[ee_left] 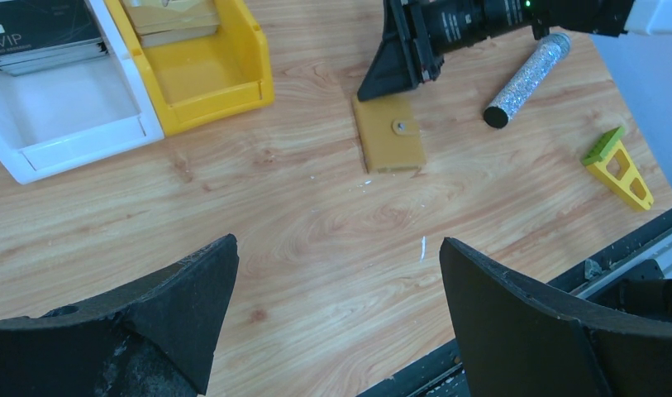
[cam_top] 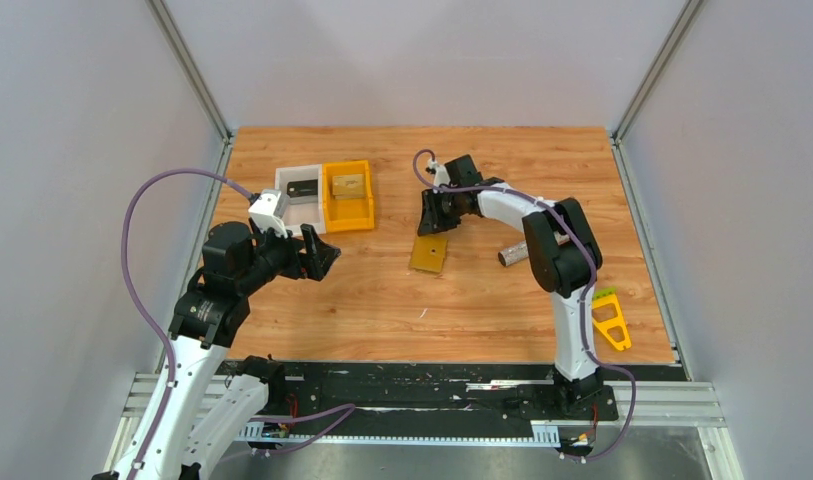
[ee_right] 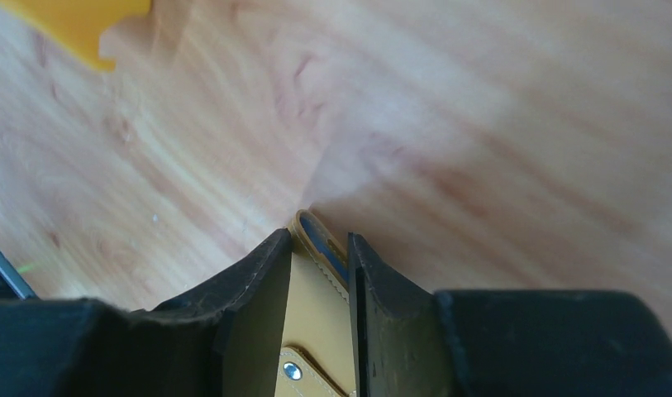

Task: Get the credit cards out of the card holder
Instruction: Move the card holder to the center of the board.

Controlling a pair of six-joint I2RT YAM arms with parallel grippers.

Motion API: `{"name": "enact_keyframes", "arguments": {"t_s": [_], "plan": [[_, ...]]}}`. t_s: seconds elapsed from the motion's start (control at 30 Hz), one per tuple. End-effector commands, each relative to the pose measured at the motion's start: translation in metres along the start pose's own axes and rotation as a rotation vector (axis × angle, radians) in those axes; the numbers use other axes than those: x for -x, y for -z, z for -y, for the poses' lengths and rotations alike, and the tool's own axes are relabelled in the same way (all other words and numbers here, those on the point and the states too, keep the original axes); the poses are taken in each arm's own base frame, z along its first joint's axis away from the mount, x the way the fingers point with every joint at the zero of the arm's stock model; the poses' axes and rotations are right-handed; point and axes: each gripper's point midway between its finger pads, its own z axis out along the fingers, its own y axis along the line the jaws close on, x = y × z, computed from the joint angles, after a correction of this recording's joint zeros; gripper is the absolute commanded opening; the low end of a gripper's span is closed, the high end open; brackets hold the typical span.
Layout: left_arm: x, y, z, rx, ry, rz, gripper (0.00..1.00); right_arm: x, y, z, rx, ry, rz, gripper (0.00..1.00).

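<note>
The mustard-tan card holder (cam_top: 429, 254) is on the wooden table near its middle, folded shut, its snap showing in the left wrist view (ee_left: 390, 136). My right gripper (cam_top: 437, 218) is shut on its far edge. In the right wrist view both fingers (ee_right: 258, 289) pinch the tan holder (ee_right: 320, 310), and a strip of blue lining shows at its tip. My left gripper (cam_top: 318, 256) is open and empty, hovering over bare table to the holder's left; it also shows in the left wrist view (ee_left: 336, 248). Dark cards (ee_left: 39, 33) lie in the white bin.
A white bin (cam_top: 287, 210) and an orange bin (cam_top: 348, 212) stand side by side at the back left; the orange one holds a tan flat item. A glittery silver cylinder (cam_top: 512, 253) lies right of the holder. A yellow-orange tool (cam_top: 611, 322) lies at the near right.
</note>
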Motion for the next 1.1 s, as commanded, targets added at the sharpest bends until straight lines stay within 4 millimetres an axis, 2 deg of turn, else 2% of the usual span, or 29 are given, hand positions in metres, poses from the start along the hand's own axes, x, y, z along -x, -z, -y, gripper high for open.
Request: {"name": "enact_keyframes", "arguments": {"t_s": [0.0,0.2,0.3,0.4,0.7,0.87,1.07], "plan": [[0.006,-0.003,0.001,-0.011,-0.019,0.021,1.0,-0.032,0.004,-0.025,-0.008,0.096,-0.049,0.31],[0.001,-0.008,0.0,-0.016,-0.013,-0.011,1.0,-0.072,0.013,-0.062,0.027,0.124,-0.083,0.3],[-0.001,-0.01,0.001,-0.021,-0.008,-0.026,1.0,-0.085,0.021,-0.079,0.036,0.166,-0.085,0.3],[-0.003,-0.012,0.001,-0.027,-0.004,-0.039,1.0,-0.091,0.031,-0.089,0.029,0.181,-0.08,0.31],[-0.003,-0.014,-0.004,-0.004,-0.008,-0.044,1.0,-0.076,0.069,-0.097,-0.119,0.023,0.014,0.31],[-0.003,-0.012,-0.002,-0.012,-0.008,-0.038,1.0,-0.09,0.078,-0.099,-0.241,-0.033,0.023,0.3],[0.0,-0.01,0.001,-0.025,-0.015,-0.026,1.0,-0.109,0.075,-0.101,-0.381,-0.042,0.014,0.32]]}}
